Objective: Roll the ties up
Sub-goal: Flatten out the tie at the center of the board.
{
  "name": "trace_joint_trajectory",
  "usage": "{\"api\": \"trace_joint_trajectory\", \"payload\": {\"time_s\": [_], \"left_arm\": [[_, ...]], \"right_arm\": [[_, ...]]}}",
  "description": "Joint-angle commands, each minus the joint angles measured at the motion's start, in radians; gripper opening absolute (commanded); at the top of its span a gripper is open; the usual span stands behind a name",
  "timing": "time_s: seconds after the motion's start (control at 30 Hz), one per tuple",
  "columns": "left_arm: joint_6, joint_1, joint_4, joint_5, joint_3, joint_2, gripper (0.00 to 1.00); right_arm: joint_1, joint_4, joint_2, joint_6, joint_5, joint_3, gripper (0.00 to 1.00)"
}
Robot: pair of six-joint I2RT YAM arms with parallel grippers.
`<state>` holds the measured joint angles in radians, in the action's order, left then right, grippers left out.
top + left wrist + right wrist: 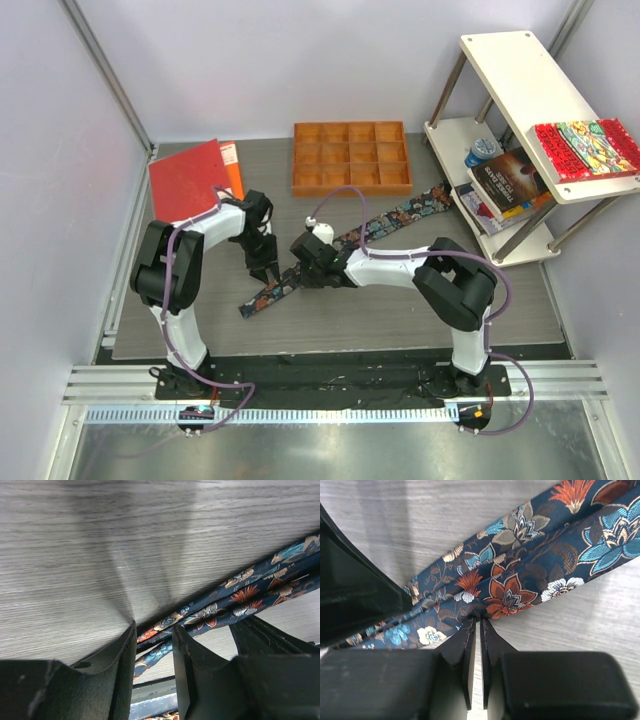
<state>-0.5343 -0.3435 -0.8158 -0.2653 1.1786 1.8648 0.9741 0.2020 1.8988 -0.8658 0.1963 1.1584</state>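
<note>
The tie [510,580] lies folded, slanting across the grey bench [400,300]. The right claw [477,622] is all but clenched, its tips at the tie's near edge; whether they pinch cloth is unclear. The left claw [155,630] straddles the tie's narrower end, a finger on each side; I cannot tell whether it grips. Behind sit an orange tray [351,157] and a white shelf [510,70].

Pale walls [300,60] enclose a grey table [400,300] (white shelf [510,70] right).
</note>
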Motion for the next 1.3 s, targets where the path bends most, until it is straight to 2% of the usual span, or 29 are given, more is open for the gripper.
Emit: {"api": "trace_joint_trajectory", "payload": {"time_s": [0.0,0.3,0.37,0.4,0.43,0.53,0.57,0.6,0.8,1.0,1.27], "left_arm": [[0.026,-0.009,0.023,-0.012,-0.023,0.014,0.34],[0.026,-0.011,0.006,-0.081,-0.011,0.008,0.33],[0.034,-0.009,-0.006,-0.071,0.001,0.005,0.38],[0.036,-0.009,-0.014,-0.065,0.007,0.001,0.47],[0.037,-0.009,-0.019,-0.048,0.013,-0.007,0.52],[0.037,-0.009,-0.035,0.001,0.056,-0.006,0.56],[0.036,-0.009,-0.040,0.008,0.085,0.013,0.55],[0.033,-0.009,-0.046,0.015,0.105,0.023,0.46],[0.028,-0.012,-0.082,0.150,0.213,0.115,0.25],[0.031,-0.051,-0.074,0.215,0.197,0.143,0.19],[0.014,-0.101,-0.045,0.205,0.121,0.126,0.17]], "right_arm": [[0.005,-0.015,0.000,0.047,0.046,0.075,0.13],[-0.003,-0.015,0.031,0.086,0.026,0.142,0.13],[-0.005,-0.012,0.011,0.083,0.017,0.129,0.13],[-0.002,-0.021,-0.007,0.076,0.022,0.089,0.13],[-0.003,-0.026,-0.053,0.058,0.026,0.068,0.12],[0.001,-0.027,-0.133,0.036,0.038,0.000,0.13],[0.003,-0.023,-0.147,0.027,0.041,-0.012,0.12],[0.009,-0.010,-0.161,0.018,0.046,-0.034,0.12],[0.057,0.007,-0.161,-0.032,0.075,-0.094,0.08],[0.066,0.005,-0.066,-0.041,0.048,-0.063,0.07],[0.064,0.008,0.014,-0.018,0.060,0.004,0.06]]}}
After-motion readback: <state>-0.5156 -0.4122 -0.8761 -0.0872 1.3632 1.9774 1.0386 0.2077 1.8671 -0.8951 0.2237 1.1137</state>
